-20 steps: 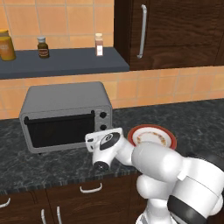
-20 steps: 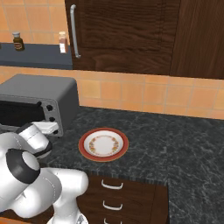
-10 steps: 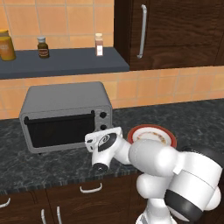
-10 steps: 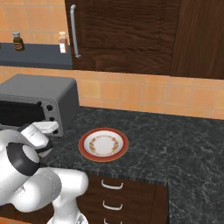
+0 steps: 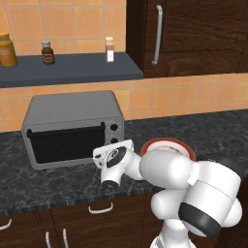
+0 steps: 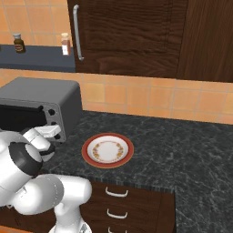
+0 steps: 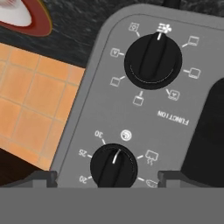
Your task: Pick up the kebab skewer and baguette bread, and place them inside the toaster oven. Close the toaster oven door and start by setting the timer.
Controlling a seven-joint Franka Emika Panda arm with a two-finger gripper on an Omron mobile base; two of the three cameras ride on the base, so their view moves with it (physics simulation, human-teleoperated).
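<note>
Hand view: 2 knobs (image 7: 152, 61), tool (image 7: 105, 178) straddling lower.

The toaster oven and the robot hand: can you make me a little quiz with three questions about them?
1. True or false: the toaster oven door is shut.
2. In the hand view, which knob sits between the gripper fingertips: A) the knob labelled FUNCTION, B) the timer knob with numbers beside it, C) a cupboard handle?
3. Fill in: on the counter to the right of the toaster oven lies a red-rimmed ____.

Key:
1. True. The dark glass panel stands flat against the front.
2. B. The numbered knob lies right at the fingertips, which stand apart on either side.
3. plate. It has no food on it.
</note>
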